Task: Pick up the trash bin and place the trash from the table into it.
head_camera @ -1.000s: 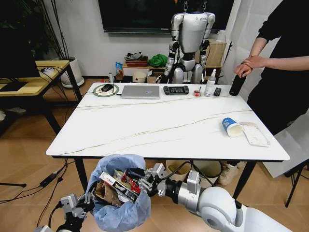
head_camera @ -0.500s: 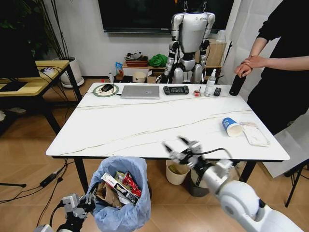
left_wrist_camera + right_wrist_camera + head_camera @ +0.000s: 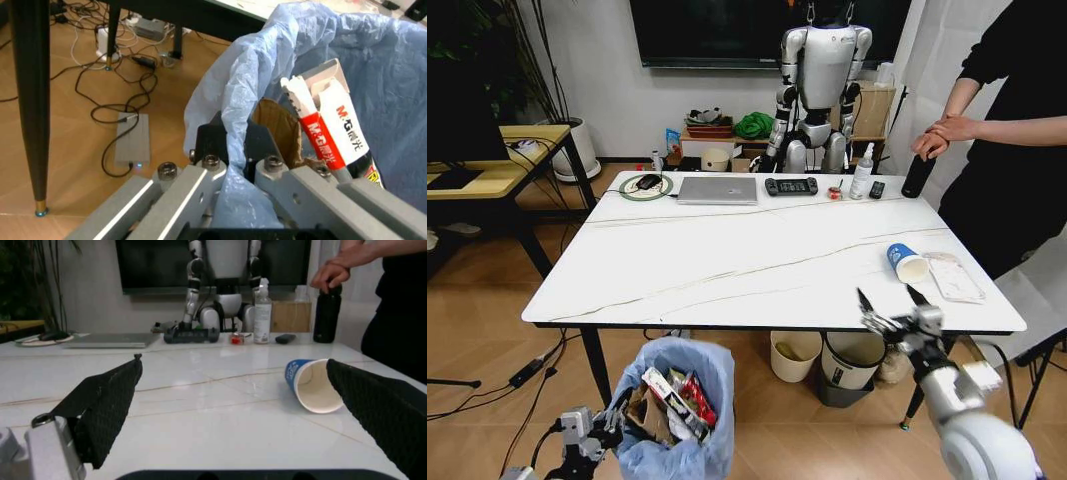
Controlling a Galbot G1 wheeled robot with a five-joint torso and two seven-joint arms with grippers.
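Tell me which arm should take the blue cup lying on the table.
Right. The right end effector is open at the table's near edge, close to the blue paper cup. The left end effector is shut on the trash bin rim.

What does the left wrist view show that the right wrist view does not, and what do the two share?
Left wrist view alone: the left gripper shut on the rim of the round trash bin lined with a crinkled light-blue plastic bag, a red-and-white carton and brown cardboard inside.

Right wrist view alone: the open right gripper level with the tabletop, facing the tipped blue paper cup.

Shared: the large white marble-veined table, seen at its near edge in the left wrist view.
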